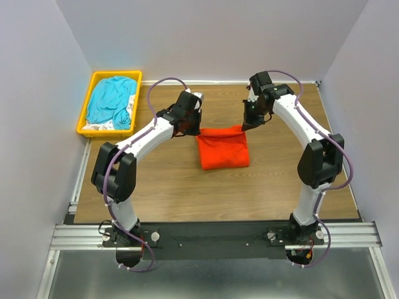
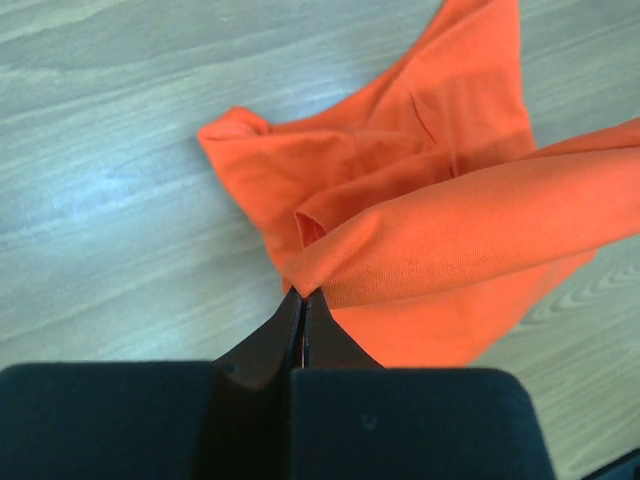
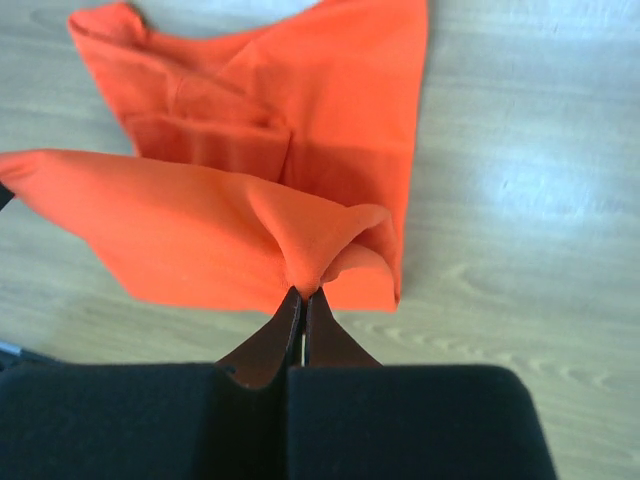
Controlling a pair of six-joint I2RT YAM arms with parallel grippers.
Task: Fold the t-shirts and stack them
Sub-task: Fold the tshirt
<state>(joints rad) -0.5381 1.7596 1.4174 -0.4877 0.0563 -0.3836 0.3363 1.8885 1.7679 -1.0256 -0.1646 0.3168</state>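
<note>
An orange-red t-shirt [image 1: 223, 149], partly folded, lies mid-table. My left gripper [image 1: 194, 129] is shut on its far left corner, seen pinched at the fingertips in the left wrist view [image 2: 303, 293]. My right gripper [image 1: 245, 126] is shut on its far right corner, pinched the same way in the right wrist view [image 3: 303, 291]. The far edge of the shirt [image 2: 480, 230] hangs stretched and lifted between both grippers, above the rest of the cloth [image 3: 300, 100] on the table. A teal-blue t-shirt [image 1: 111, 99] and some white fabric [image 1: 100, 126] lie in a bin at the far left.
The yellow plastic bin [image 1: 85, 112] stands at the table's far left corner. Grey walls close in the table on three sides. A metal rail [image 1: 212, 235] runs along the near edge at the arm bases.
</note>
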